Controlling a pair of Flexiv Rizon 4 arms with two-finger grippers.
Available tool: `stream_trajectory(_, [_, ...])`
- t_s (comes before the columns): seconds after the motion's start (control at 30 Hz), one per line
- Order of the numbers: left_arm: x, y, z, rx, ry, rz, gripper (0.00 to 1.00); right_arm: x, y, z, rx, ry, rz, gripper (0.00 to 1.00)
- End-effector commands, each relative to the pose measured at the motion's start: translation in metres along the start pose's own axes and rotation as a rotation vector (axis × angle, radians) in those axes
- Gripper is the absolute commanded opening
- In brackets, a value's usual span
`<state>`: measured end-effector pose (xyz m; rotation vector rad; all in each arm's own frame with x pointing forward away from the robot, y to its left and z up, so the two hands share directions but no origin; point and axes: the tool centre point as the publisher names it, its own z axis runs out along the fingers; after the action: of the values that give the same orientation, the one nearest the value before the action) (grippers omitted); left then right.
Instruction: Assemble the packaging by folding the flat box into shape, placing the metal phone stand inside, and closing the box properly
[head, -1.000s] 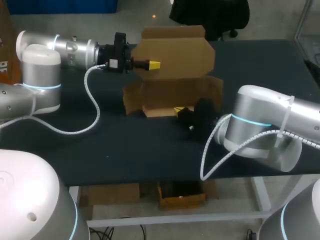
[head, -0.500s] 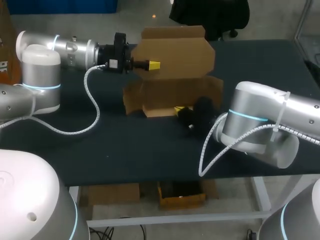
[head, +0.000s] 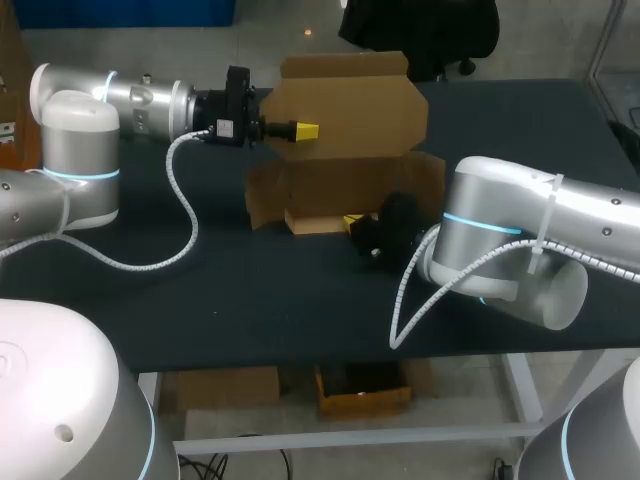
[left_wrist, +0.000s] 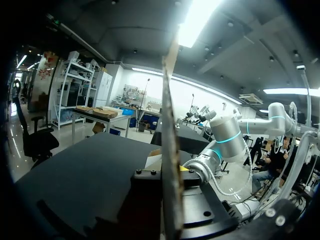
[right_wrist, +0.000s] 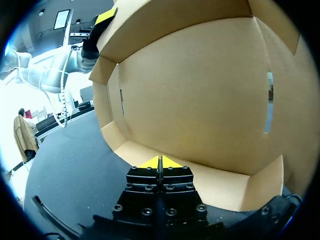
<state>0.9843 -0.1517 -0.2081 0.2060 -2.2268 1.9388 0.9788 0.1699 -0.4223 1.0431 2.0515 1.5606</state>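
A brown cardboard box (head: 340, 190) stands partly folded at the table's middle, with its lid panel (head: 350, 100) raised upright. My left gripper (head: 305, 130) is shut on the lid's left edge; in the left wrist view that edge (left_wrist: 170, 145) runs as a thin strip between the jaws. My right gripper (head: 352, 221) is shut and empty, its tips at the box's low front wall (right_wrist: 220, 187). In the right wrist view my right gripper (right_wrist: 160, 162) faces the box's open inside (right_wrist: 200, 90). No metal phone stand shows in any view.
The dark table (head: 200, 290) lies bare in front of and to the left of the box. My left arm's white cable (head: 185, 215) loops over the table left of the box. My right arm's elbow (head: 500, 250) hangs over the front right.
My right arm has shifted left, bringing its elbow and gripper a little closer to the box front. The left arm and the lid have kept still.
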Motion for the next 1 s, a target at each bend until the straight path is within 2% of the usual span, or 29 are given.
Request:
stream_trajectory(0.03, [0.0, 0.002, -0.001, 0.0, 0.0, 0.0, 0.0, 0.001, -0.001, 0.002, 0.009, -0.004, 0.001, 0.0])
stream_trajectory(1.0, [0.005, -0.003, 0.01, -0.029, 0.049, 0.02, 0.0, 0.004, -0.002, -0.011, -0.014, -0.03, -0.001, 0.0])
